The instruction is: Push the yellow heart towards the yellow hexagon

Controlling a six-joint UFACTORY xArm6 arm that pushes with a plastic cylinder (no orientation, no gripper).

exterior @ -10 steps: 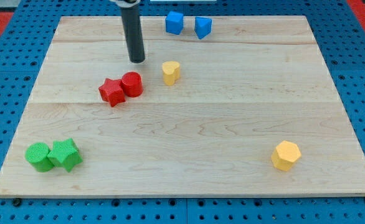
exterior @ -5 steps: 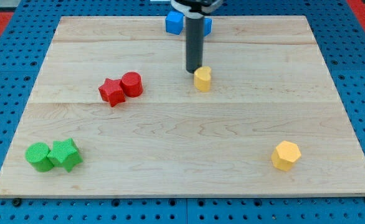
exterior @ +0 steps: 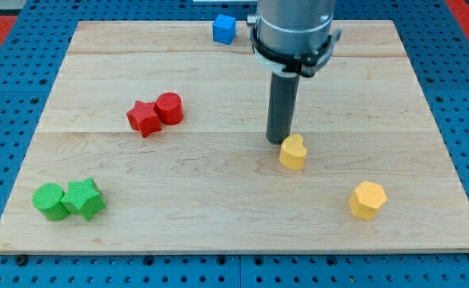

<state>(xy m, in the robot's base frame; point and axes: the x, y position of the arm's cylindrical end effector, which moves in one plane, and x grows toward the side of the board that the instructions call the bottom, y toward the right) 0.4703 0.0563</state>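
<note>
The yellow heart point(exterior: 293, 152) lies right of the board's middle. My tip point(exterior: 279, 140) stands just to its upper left, touching or almost touching it. The yellow hexagon point(exterior: 367, 200) sits near the board's lower right, a short way down and right of the heart. The rod and its grey mount rise toward the view's top and hide part of the board behind them.
A red star point(exterior: 144, 118) and a red cylinder point(exterior: 170, 107) touch at the left middle. A green cylinder point(exterior: 50, 201) and a green star-like block point(exterior: 84, 198) sit at the lower left. A blue cube point(exterior: 224, 29) is at the top; the wooden board point(exterior: 218, 216) has blue pegboard around it.
My tip has moved down and right across the board, and the yellow heart has slid with it from the upper middle toward the yellow hexagon. The second blue block is now hidden behind the arm.
</note>
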